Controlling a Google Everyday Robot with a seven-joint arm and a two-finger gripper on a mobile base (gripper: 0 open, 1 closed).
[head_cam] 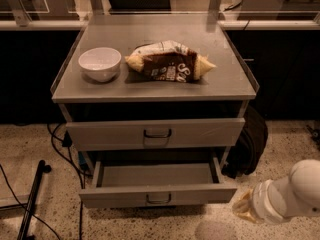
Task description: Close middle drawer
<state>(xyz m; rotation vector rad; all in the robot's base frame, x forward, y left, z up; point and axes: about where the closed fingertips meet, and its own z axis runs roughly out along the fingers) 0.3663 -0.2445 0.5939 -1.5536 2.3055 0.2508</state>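
The middle drawer [158,197] is a grey metal drawer with a long low front and a small dark handle. It stands pulled out at the bottom of the cabinet, and its inside shows bare. My gripper [244,207] is at the lower right, on the end of the white arm [295,194]. It hangs just to the right of the drawer's front right corner, near the floor, and is apart from the drawer.
Another grey drawer front [156,133] sits above, with a dark gap over it. A white bowl [100,63] and a chip bag [170,60] lie on the cabinet top [225,84]. A black bag [248,144] is to the right. Cables and a black pole [31,199] are to the left.
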